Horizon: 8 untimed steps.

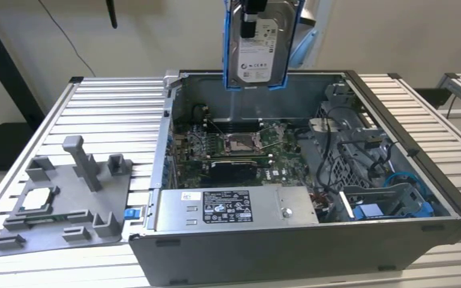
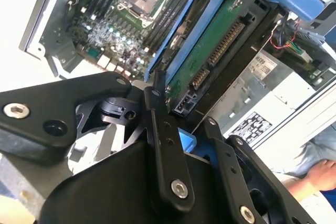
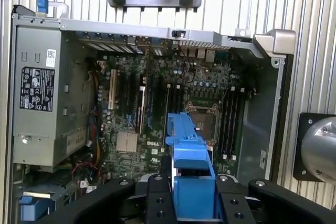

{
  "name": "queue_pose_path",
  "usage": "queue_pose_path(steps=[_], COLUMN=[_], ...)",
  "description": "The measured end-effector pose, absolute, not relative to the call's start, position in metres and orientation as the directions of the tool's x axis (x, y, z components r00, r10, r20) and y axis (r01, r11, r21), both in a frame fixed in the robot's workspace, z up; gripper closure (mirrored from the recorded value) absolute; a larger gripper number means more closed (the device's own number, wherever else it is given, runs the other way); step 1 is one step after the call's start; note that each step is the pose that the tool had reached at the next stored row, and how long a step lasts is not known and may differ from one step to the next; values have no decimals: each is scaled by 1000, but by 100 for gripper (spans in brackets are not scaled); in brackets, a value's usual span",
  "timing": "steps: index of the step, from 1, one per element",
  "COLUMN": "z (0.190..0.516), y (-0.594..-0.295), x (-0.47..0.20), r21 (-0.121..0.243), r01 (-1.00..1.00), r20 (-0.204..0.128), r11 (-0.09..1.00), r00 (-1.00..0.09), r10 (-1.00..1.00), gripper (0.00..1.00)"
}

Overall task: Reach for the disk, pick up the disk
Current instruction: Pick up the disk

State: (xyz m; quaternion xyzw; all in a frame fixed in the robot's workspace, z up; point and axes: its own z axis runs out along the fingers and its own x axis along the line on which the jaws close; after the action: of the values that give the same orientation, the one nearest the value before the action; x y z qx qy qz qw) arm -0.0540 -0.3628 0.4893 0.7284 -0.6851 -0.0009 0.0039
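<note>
- Exterior view: the claw [image 1: 254,15] is clenched on the upper end of the disk [image 1: 259,51], which hangs upright in the air beneath it.
- The open computer case [image 1: 295,258] sits on the desk [image 1: 110,114], well below the claw and apart from the disk.
- In the second wrist view the fingers [image 2: 160,135] press on either side of the blue bracket at the disk's connector end.
- To do this pick-up well, I judge the squeeze should be firm and even across both bracket rails. The metal body looks heavy and could swing or slip from a hold at one end.
- Holding it plumb should also keep its lower edge off the case walls and cables.
- The disk sits between the fingers, its length running straight away from the claw toward the circuit board [image 3: 152,82] beneath.
</note>
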Motion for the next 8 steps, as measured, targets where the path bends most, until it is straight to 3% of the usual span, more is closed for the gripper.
queue_pose_path(steps=[8], z=[489], y=[-363], x=[-53], r21=[7], r01=[-998], r20=[4], r11=[-61], r00=[61], r10=[-998], gripper=[100])
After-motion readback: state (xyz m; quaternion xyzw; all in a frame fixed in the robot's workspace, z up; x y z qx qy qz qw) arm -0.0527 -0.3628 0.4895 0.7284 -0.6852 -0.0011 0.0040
